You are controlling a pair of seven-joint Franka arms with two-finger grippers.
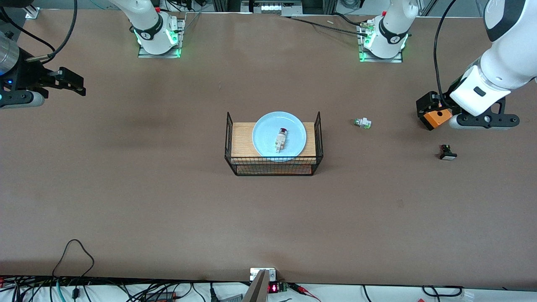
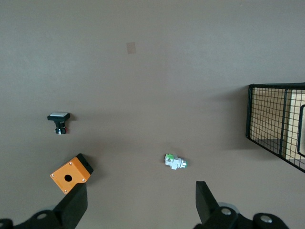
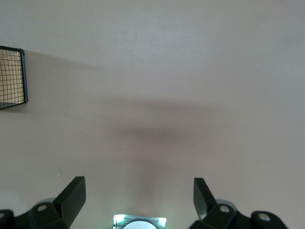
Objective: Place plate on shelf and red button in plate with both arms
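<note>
The pale-blue plate [image 1: 268, 128] lies on a wooden board in a black wire basket [image 1: 275, 165] at the table's middle. The red button [image 1: 281, 139], white-bodied with a dark-red cap, lies on the plate. My left gripper [image 1: 478, 121] hangs open and empty over the table at the left arm's end, its fingers [image 2: 71, 205] wide apart in the left wrist view. My right gripper [image 1: 77, 86] hangs open and empty over bare table at the right arm's end, its fingers [image 3: 71, 195] spread in the right wrist view.
An orange box [image 1: 436, 117] [image 2: 71, 174] sits beside my left gripper. A white-and-green button [image 1: 363, 123] [image 2: 175, 162] lies between basket and left gripper. A black square-faced button [image 1: 447, 152] [image 2: 58, 121] lies nearer the front camera. The basket's edge shows in both wrist views [image 2: 276, 124] [image 3: 12, 76].
</note>
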